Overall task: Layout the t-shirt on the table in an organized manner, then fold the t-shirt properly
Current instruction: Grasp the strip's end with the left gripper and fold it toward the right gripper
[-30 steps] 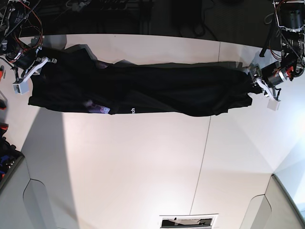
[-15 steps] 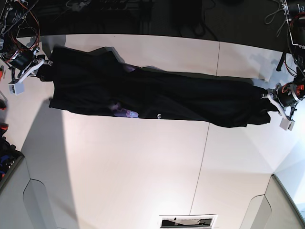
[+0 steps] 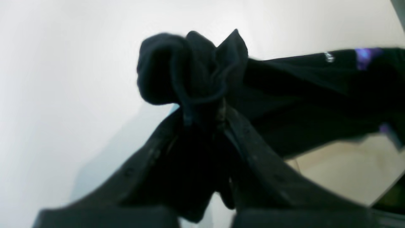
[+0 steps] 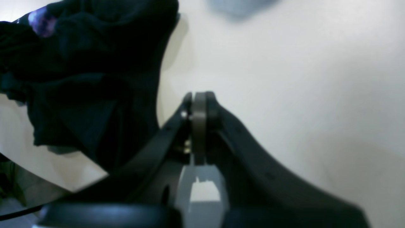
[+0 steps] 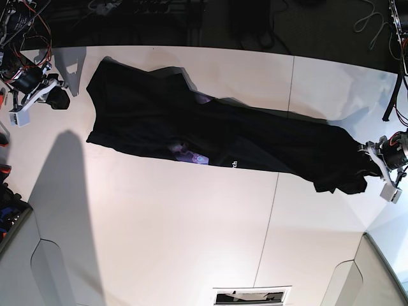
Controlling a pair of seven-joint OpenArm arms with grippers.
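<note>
The black t-shirt (image 5: 191, 127) lies stretched in a long rumpled band across the white table (image 5: 191, 229), from far left to right. A purplish graphic (image 5: 191, 155) and small white lettering (image 5: 234, 164) show near its middle. My left gripper (image 5: 373, 159) is shut on the shirt's right end; in the left wrist view (image 3: 205, 110) bunched black fabric (image 3: 177, 72) sticks out past the fingers. My right gripper (image 5: 58, 99) is apart from the shirt's left edge. In the right wrist view (image 4: 199, 107) its fingers are pressed together with nothing between them, and the shirt (image 4: 88, 69) lies to the left.
A thin dark seam (image 5: 274, 210) crosses the table. Dark equipment and cables (image 5: 159, 19) stand beyond the far edge. Red and blue items (image 5: 5, 204) sit at the left edge. Grey panels (image 5: 44, 268) fill the near corners, with a white label (image 5: 252, 295) at the front.
The whole shirt has slid to the right. My left gripper pulled its end right and nearer the front edge. My right gripper has stayed shut; the shirt's left edge now lies apart from it.
</note>
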